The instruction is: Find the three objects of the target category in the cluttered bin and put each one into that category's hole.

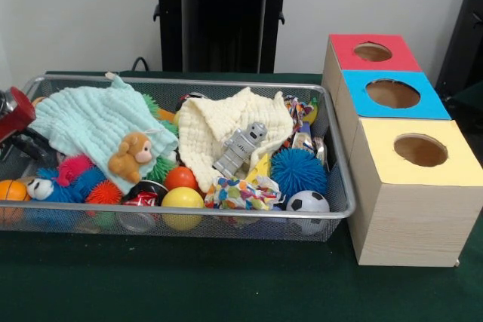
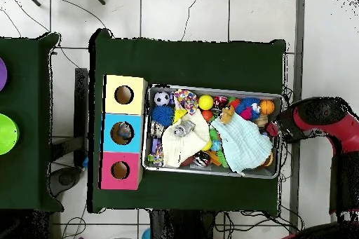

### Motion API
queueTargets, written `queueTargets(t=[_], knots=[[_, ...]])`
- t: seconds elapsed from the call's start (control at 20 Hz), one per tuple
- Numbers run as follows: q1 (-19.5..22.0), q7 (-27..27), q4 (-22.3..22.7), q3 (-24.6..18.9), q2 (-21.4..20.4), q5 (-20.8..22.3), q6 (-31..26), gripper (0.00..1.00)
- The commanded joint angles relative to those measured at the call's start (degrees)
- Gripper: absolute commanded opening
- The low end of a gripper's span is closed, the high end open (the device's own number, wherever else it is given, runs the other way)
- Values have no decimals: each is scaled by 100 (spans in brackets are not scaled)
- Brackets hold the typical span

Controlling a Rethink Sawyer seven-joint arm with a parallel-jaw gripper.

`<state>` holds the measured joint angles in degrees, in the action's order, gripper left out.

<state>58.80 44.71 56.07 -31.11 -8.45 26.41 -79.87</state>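
The bin (image 1: 337, 209) sits on the green surface (image 1: 226, 284), just beside a row of three boxes with round holes: yellow (image 1: 419, 152), blue (image 1: 392, 94) and red (image 1: 372, 52). The bin is full: two cloths, a grey robot figure (image 1: 241, 148), a plush monkey (image 1: 132, 154), a soccer ball (image 1: 307, 203), a spiky blue ball (image 1: 298, 171), and yellow and orange balls among other toys. Judging by this clutter, sorting has hardly begun. In the overhead view something pale shows inside the blue box's hole (image 2: 123, 132), but what it is cannot be told. The arm (image 2: 315, 118) reaches to the bin's end wall; the tool (image 1: 11, 115) shows only partly at the front view's left edge, and whether it is apart or together cannot be told. Small lettering is seen on the grey robot figure's chest.
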Motion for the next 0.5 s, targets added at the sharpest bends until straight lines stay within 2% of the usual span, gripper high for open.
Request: queueTargets(t=[0.05,0.25,0.5], knots=[[232,-1235,617,-92,-141,437,1203,0],[211,-1012,1029,-107,-753,355,1258,0],[164,-648,1450,-99,-1227,267,1505,0]])
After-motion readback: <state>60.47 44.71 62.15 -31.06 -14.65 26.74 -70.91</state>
